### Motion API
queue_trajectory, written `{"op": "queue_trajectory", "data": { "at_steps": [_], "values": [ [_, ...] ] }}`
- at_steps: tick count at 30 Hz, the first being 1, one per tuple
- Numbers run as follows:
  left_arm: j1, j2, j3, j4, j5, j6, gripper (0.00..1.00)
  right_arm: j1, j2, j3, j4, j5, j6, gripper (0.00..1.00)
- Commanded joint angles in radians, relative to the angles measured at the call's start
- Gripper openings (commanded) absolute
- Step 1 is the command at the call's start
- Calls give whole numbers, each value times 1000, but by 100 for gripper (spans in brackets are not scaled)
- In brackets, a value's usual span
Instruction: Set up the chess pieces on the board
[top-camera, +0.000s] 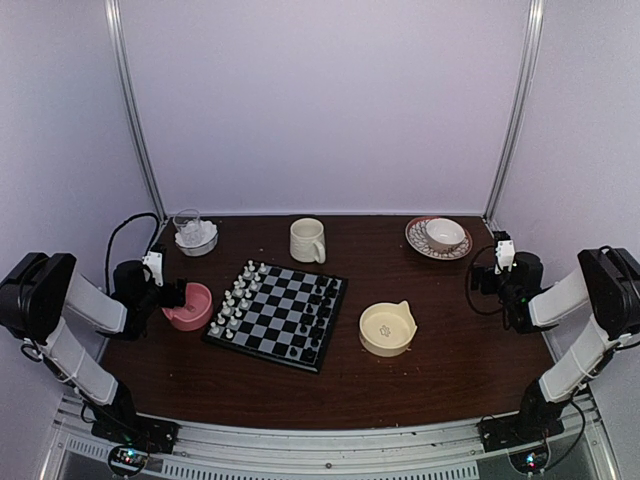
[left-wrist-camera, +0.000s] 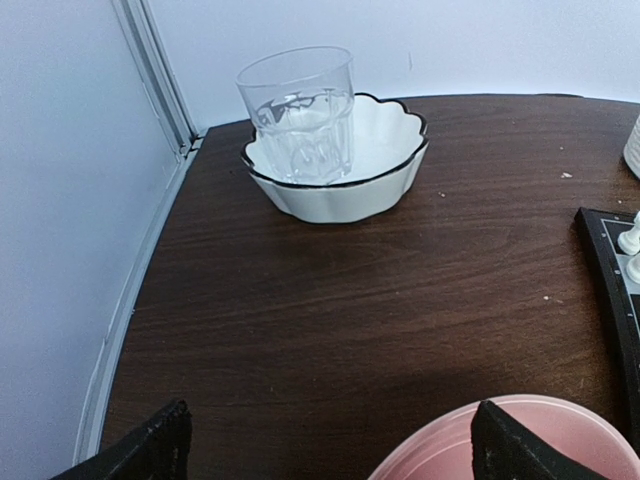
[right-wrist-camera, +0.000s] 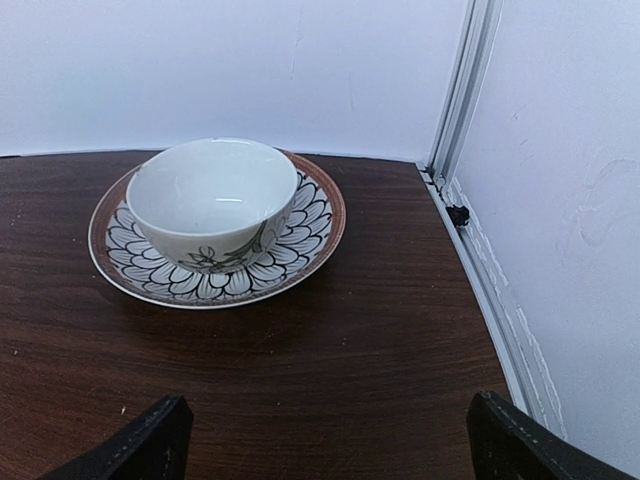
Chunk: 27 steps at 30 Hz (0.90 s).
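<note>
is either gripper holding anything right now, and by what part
Nothing is held: the left gripper and the right gripper are both open and empty.

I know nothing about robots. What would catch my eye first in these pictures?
The small chessboard in the middle of the dark table draws the eye, with white chess pieces ranked along its left side and black pieces along its right. Flanking it, the left gripper hangs open by a pink bowl, and the right gripper hangs open facing a patterned plate with a bowl on it.
</note>
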Motion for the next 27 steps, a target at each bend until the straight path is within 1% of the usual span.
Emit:
{"op": "queue_trajectory", "data": {
  "at_steps": [1,6,9,11,13,15,18,21,24,27],
  "values": [
    [1,-1,-27,68,21,2,98,1,-1,-25,64,5,-1,99],
    [1,0,-50,99,10,-2,98,2,-1,-38,94,17,3,99],
    [2,0,-57,111,7,-3,98,2,-2,-22,72,30,8,99],
    [2,-1,-44,88,10,-3,97,2,-4,-3,32,18,1,99],
    [2,1,-19,40,30,4,98,3,-3,-19,66,1,-5,100],
    [3,0,-23,48,31,2,98,3,-5,-24,73,-19,-12,99],
    [3,1,-14,38,29,1,98,3,-5,-19,68,19,1,99],
    [3,1,-16,47,-15,-13,98,3,-5,-5,46,66,15,99],
    [3,-2,-35,88,-65,-35,98,3,-4,1,39,58,11,100],
    [4,-1,-45,111,-86,-43,98,4,-4,8,30,54,8,100]
  ]
}}
